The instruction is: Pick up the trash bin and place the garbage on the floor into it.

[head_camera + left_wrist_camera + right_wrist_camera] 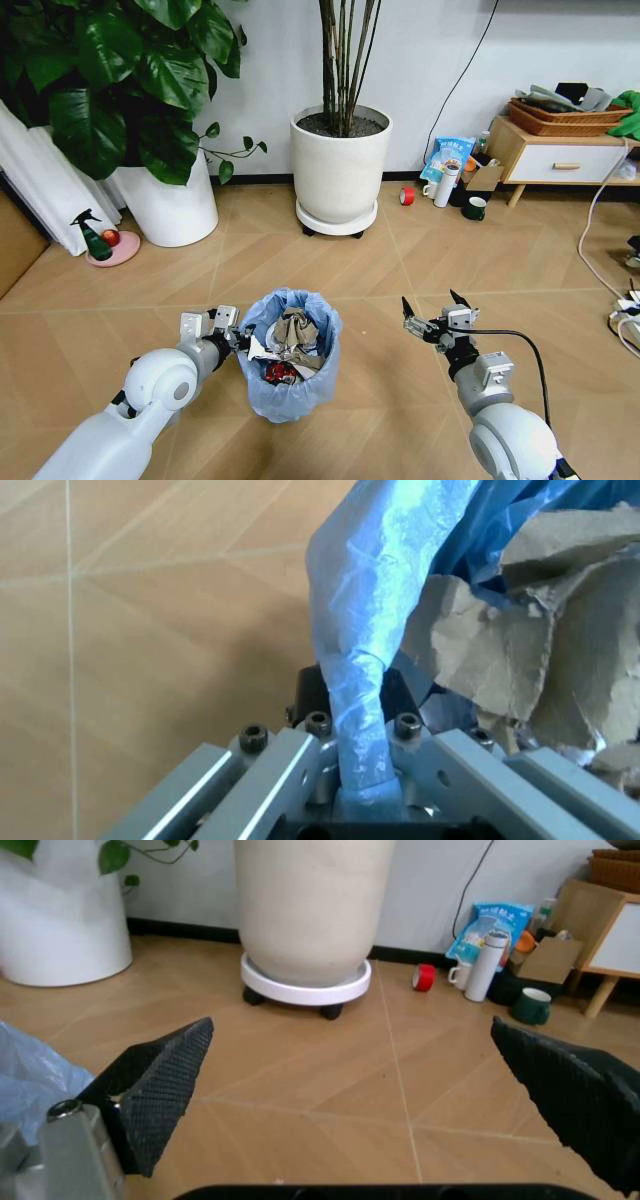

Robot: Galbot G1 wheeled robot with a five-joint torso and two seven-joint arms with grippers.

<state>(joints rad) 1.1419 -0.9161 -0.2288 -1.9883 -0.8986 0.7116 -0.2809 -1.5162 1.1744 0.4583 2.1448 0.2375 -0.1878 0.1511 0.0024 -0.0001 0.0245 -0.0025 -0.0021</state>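
the left gripper (240,338) is clamped on the blue-lined rim of the trash bin (290,385), at the bin's nine o'clock in the head view. the left wrist view closes in on that grip: a twist of the light-blue plastic bag (365,652) runs down between the metal jaws, pinched tight, with crumpled brownish paper (540,652) packed just beside it inside the bin. from the head camera the bin sits low and centre on the floor (400,270) of herringbone wood-look boards, filled with the garbage (288,350): brown paper on top, white scraps and a crushed red piece below.

the right gripper (432,312) hangs at the bin's three o'clock, apart from it, its two black fingers spread wide and holding nothing. the right wrist view looks out between those textured fingertips (165,1080) toward a white plant pot (310,907) on a wheeled saucer at twelve o'clock, with a red tape roll (424,977), a white bottle (484,966) and a dark green mug (531,1005) along the wall at one o'clock.
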